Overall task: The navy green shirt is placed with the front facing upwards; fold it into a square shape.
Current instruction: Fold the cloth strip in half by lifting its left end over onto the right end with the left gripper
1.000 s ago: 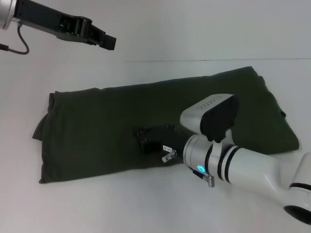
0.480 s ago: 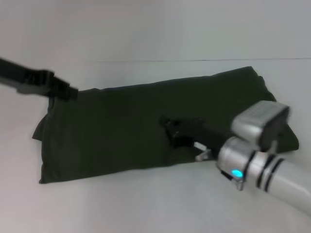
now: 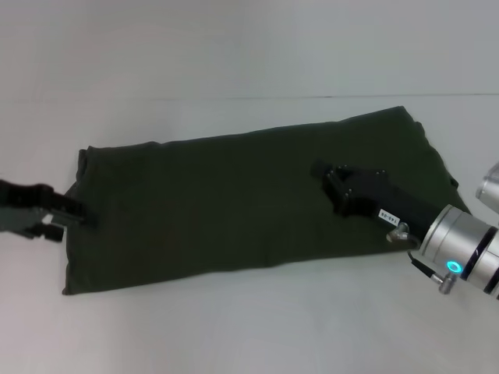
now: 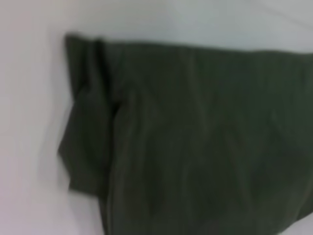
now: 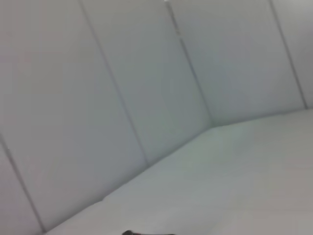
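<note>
The navy green shirt (image 3: 234, 202) lies on the white table as a long folded band, running from lower left to upper right, with no print showing. My left gripper (image 3: 76, 216) sits low at the band's left end, right by its edge. The left wrist view shows that end of the shirt (image 4: 195, 137), with layered folds along its edge. My right gripper (image 3: 323, 173) hovers over the right part of the shirt, pointing toward its middle. The right wrist view shows only pale wall panels and table.
The white table (image 3: 249, 327) stretches all round the shirt, with bare surface in front of it and behind it. The table's far edge meets a pale wall (image 3: 249, 47). No other objects are in sight.
My left arm came down from the upper left to the shirt's left end. My right arm pulled back to the right across the shirt. The shirt kept its shape.
</note>
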